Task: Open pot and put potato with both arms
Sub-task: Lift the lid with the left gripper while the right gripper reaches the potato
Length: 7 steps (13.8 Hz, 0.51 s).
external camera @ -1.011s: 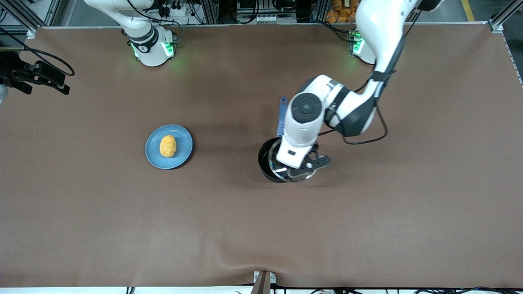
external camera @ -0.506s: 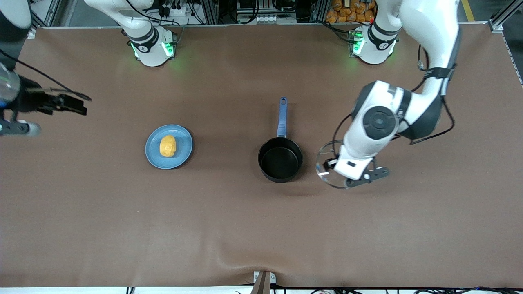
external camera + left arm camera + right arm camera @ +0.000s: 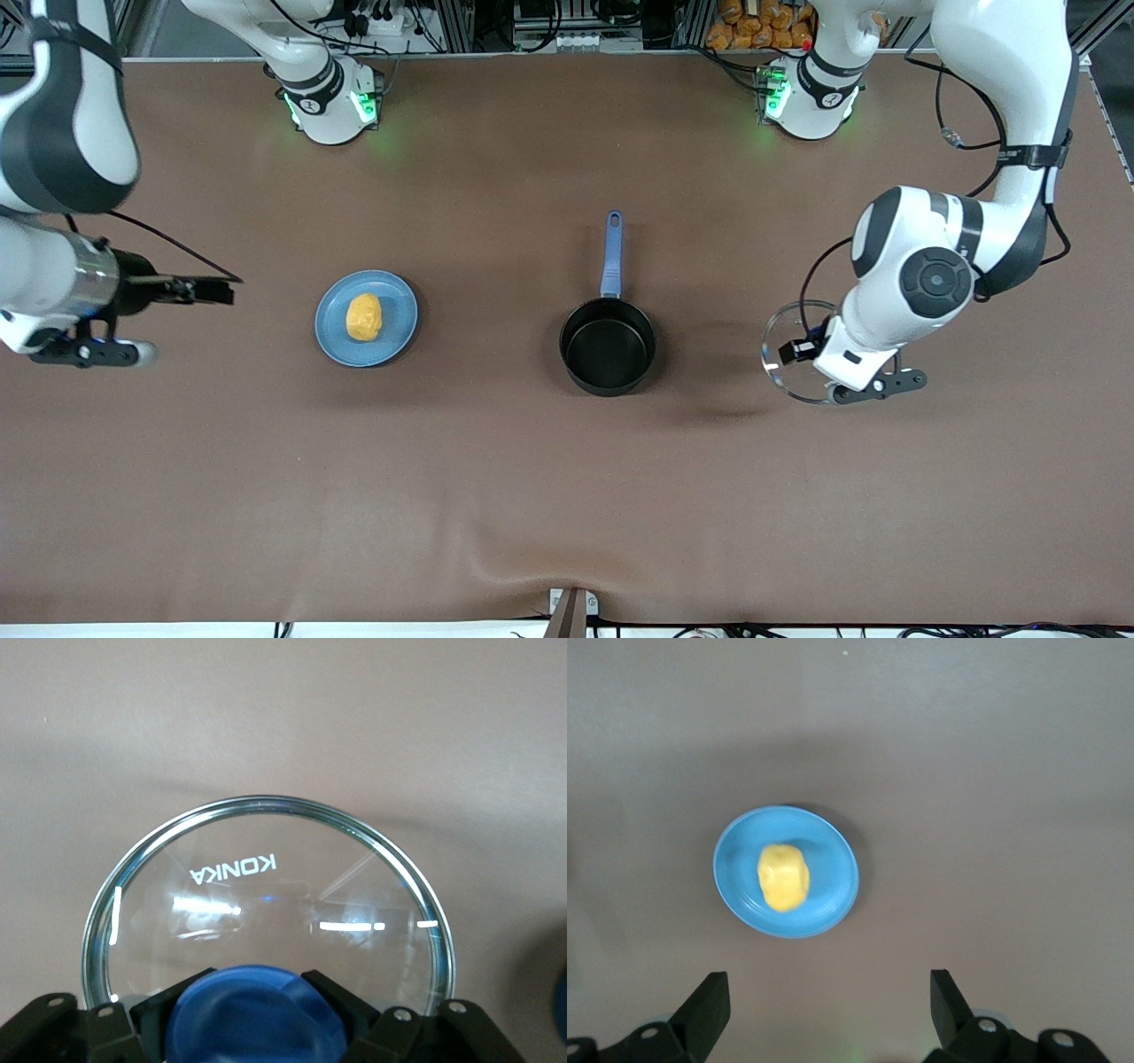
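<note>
The black pot point(image 3: 608, 346) stands uncovered mid-table, its blue handle point(image 3: 611, 252) pointing toward the arms' bases. My left gripper point(image 3: 800, 349) point(image 3: 251, 994) is shut on the blue knob point(image 3: 252, 1019) of the glass lid point(image 3: 781, 372) point(image 3: 266, 895) and holds it over bare table, off the pot toward the left arm's end. The yellow-orange potato point(image 3: 363, 316) point(image 3: 783, 877) lies on the light-blue plate point(image 3: 397, 330) point(image 3: 833, 877). My right gripper point(image 3: 220, 291) point(image 3: 828, 1005) hangs open and empty over the table, off the plate toward the right arm's end.
Brown cloth covers the whole table point(image 3: 567, 496). The two arm bases point(image 3: 330, 105) point(image 3: 808, 99), lit green, stand along the edge farthest from the front camera. A small clamp point(image 3: 571, 611) sits at the nearest edge.
My left arm has carried the lid off the pot toward its own end of the table, leaving the pot uncovered. My right arm has swung in toward the plate.
</note>
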{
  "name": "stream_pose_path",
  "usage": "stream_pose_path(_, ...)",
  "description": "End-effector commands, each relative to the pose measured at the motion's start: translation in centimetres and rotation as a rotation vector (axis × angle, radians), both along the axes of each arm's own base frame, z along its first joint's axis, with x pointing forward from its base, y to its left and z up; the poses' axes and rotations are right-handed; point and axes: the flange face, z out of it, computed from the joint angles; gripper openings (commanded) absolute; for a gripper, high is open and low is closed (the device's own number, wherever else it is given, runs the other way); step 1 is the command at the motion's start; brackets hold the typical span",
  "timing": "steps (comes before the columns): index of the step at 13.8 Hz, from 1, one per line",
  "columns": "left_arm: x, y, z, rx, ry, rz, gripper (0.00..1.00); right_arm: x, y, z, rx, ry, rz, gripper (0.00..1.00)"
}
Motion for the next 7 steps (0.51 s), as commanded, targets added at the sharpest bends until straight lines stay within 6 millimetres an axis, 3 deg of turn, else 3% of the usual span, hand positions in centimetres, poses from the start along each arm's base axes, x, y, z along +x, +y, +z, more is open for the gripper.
stream_pose_path(1,-1.0,2.4,-1.8,-0.01,-0.054,-0.041,0.36,-1.6,2.7,-3.6,-0.001,-0.021,-0.035,1.0)
stream_pose_path(7,-1.8,2.9,-8.3,-0.03,-0.079,-0.052,0.4,-5.2,4.8,-11.7,-0.008,-0.082,-0.019,1.0)
